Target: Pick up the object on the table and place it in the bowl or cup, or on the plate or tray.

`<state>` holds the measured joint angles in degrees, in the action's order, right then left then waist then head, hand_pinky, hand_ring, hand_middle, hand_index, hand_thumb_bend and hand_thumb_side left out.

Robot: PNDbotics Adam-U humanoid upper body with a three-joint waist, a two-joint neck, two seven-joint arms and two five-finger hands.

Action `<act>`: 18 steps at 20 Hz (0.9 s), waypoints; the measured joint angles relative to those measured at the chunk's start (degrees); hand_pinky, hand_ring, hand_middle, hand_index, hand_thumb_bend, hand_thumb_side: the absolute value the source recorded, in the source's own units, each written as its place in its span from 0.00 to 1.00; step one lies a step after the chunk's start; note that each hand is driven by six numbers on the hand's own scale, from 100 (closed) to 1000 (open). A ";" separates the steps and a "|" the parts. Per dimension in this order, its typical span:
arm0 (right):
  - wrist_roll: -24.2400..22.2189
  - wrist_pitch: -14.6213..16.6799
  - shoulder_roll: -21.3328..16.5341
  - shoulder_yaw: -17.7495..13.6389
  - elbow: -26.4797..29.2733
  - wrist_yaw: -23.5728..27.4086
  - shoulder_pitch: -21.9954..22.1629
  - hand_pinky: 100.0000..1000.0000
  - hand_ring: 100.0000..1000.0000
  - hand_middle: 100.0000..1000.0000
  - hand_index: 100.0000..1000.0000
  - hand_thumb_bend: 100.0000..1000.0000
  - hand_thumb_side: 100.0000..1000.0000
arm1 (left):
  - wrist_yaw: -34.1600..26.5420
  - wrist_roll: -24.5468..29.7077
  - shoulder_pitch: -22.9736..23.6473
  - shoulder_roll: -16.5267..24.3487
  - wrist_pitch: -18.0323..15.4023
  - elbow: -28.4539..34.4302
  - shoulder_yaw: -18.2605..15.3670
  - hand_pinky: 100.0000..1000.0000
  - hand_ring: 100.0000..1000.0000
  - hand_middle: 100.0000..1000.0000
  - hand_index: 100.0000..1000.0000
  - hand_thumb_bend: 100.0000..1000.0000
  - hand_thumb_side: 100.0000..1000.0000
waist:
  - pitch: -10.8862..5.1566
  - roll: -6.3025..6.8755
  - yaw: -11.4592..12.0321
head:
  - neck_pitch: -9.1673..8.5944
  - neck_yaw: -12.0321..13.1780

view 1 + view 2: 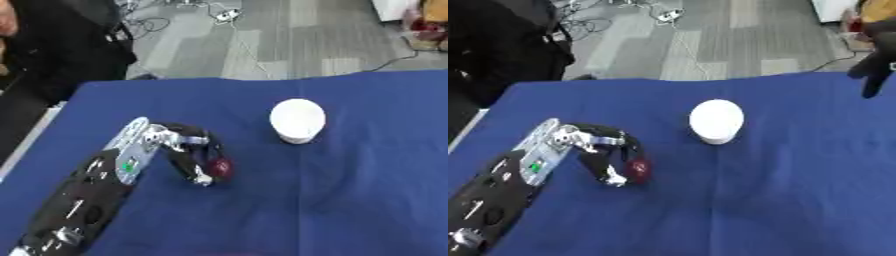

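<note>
A small dark red round object (220, 167) lies on the blue tablecloth (350, 200), left of the middle. My left hand (188, 150) reaches in from the lower left, its fingers and thumb curled round the object, which sits low on the cloth. A white cup (297, 120) stands upright a short way to the right and farther back, apart from the hand. In the right eye view a dark shape at the upper right edge is my right hand (874, 60), raised above the table's far right corner.
The table's far edge (262, 77) runs just behind the cup, with grey floor and cables (226, 15) beyond it. The left edge (39, 125) lies close to my left arm. Bare blue cloth stretches right of and in front of the cup.
</note>
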<state>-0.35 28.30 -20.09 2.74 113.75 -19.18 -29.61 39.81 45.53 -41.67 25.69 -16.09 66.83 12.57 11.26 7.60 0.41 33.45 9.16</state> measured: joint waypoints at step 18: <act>-0.09 -0.07 0.03 0.29 0.00 0.02 -0.26 0.22 0.45 0.69 0.76 0.01 1.00 | -1.58 -1.26 -0.27 -0.36 0.55 -1.45 -0.36 0.23 0.60 0.81 0.82 0.09 0.39 | 0.14 0.09 -0.39 | -0.03 -0.06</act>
<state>-0.44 28.23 -20.06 3.03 113.75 -19.16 -29.87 38.23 44.26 -41.94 25.33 -15.53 65.37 12.21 11.40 7.69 0.02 33.42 9.10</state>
